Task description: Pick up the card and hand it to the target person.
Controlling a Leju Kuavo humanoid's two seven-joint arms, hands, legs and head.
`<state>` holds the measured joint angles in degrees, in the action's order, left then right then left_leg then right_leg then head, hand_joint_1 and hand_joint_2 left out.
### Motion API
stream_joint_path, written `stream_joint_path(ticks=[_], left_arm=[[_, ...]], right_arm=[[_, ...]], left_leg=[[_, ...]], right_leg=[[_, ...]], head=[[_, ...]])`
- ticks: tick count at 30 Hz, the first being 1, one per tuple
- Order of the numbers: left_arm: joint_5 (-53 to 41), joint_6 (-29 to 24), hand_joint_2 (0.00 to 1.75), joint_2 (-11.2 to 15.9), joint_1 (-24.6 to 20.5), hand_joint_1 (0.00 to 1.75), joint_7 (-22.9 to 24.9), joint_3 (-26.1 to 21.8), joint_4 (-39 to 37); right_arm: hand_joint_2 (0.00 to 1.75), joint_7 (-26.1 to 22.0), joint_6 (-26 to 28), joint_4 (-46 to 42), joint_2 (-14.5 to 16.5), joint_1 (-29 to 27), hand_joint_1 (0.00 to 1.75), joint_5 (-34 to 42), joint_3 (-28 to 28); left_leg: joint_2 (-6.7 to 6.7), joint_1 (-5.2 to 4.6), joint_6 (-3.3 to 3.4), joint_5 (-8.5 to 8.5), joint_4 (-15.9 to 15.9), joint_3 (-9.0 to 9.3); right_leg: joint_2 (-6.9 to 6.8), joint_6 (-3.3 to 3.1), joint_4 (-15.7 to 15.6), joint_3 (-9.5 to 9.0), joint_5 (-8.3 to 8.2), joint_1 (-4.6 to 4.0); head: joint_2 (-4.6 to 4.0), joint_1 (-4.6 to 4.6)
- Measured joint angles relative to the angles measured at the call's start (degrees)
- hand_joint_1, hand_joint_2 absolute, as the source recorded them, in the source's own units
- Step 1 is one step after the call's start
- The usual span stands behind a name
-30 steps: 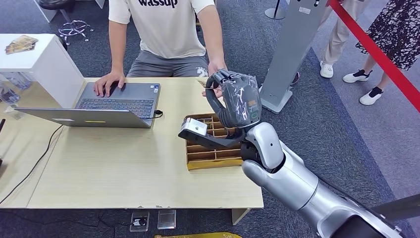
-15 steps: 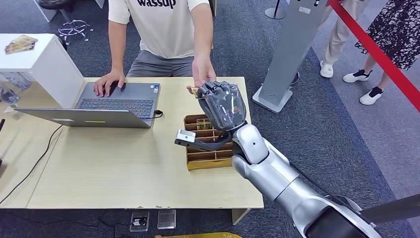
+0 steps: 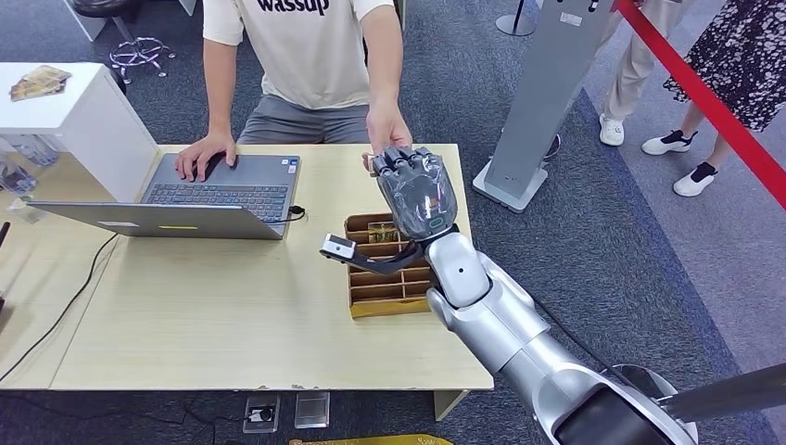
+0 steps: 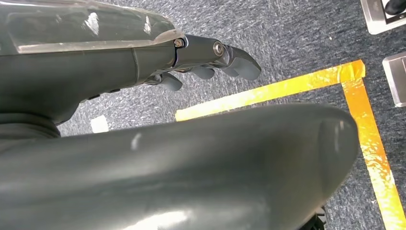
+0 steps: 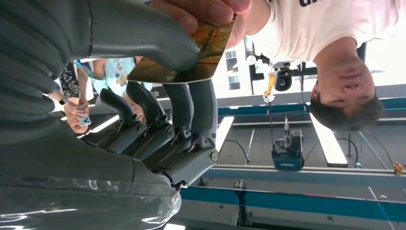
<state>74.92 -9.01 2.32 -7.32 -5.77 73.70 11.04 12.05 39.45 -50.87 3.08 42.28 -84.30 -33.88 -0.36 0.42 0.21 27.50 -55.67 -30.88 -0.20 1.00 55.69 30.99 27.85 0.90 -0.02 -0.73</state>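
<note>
Reaching out, head view: the right hand (image 3: 414, 190) is raised over the far right part of the table (image 3: 232, 324), just short of its far edge, fingers curled up toward the seated person's hand (image 3: 387, 130), which meets it from above.
Head view, table: a wooden divided tray (image 3: 375, 295) lies under the right forearm near the right edge — an open laptop (image 3: 185, 199) sits at the far left, the person's other hand (image 3: 206, 154) resting on it.
Left wrist view: the left hand (image 4: 210, 60) hangs over grey carpet and yellow floor tape (image 4: 364, 124), fingers loosely bent and apart, holding nothing.
Right wrist view: the card (image 5: 191, 55) is pinched between the right hand's thumb and fingers (image 5: 191, 108) — the person's fingers grip the same card at its outer edge.
Card's place: in the air above the table's far edge, shared by both hands.
</note>
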Motion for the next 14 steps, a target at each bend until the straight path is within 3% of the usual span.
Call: stream_joint_path(ticks=[1,2,6,14], left_arm=[[0.0,0.0,1.31,0.0,0.0,0.00,-0.1,0.0,0.0],[-0.1,0.0,1.75,0.0,0.1,0.00,-0.2,0.1,0.0],[-0.2,-0.1,0.00,0.0,0.1,0.00,-0.9,0.5,0.0],[0.5,-0.7,0.00,0.0,0.1,0.00,-1.0,0.5,0.0]], right_arm=[[1.75,0.2,0.0,0.0,0.0,0.0,0.00,0.0,0.0],[1.75,0.3,0.0,0.1,0.0,0.0,0.00,0.1,0.0],[1.75,0.3,0.0,0.2,0.0,0.0,0.00,1.0,0.1],[1.75,-3.2,0.0,0.6,0.5,0.0,0.00,6.1,0.6]], left_leg=[[0.00,0.00,0.00,0.00,0.0,0.00],[0.00,0.00,0.00,0.00,0.0,0.00],[0.00,0.00,0.00,0.00,0.0,0.00],[0.00,0.00,0.00,0.00,0.0,0.00]], right_leg=[[0.00,0.00,0.0,0.00,0.00,0.00],[0.00,0.00,0.0,0.00,0.00,0.00],[0.00,0.00,0.0,0.00,0.00,0.00],[0.00,0.00,0.0,0.00,0.00,0.00]], head=[[0.00,0.00],[0.00,0.00],[0.01,0.02],[0.02,0.01]])
